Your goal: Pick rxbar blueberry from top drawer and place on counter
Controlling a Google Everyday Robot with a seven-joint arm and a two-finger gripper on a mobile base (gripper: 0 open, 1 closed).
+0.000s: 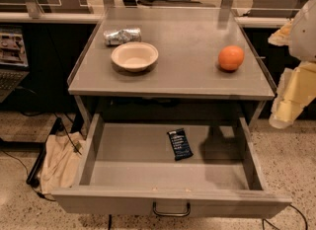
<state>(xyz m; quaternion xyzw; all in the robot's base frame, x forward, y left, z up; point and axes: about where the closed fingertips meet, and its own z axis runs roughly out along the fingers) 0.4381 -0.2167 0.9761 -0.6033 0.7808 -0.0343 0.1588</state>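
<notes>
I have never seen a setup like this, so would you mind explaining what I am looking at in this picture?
There is just one camera view. It looks down from the front at a grey counter whose top drawer is pulled open. Where the camera is mounted is not on record.

The pale shape at the right edge is the robot's single arm. Its gripper hangs beside the counter's right side, well apart from everything else.

On the counter lie a cream bowl, a crumpled silver foil packet just behind it, and an orange off to the right.

In the drawer, the rxbar blueberry, a small dark-blue bar, lies alone on the grey floor. It has not yet been picked up.
</notes>
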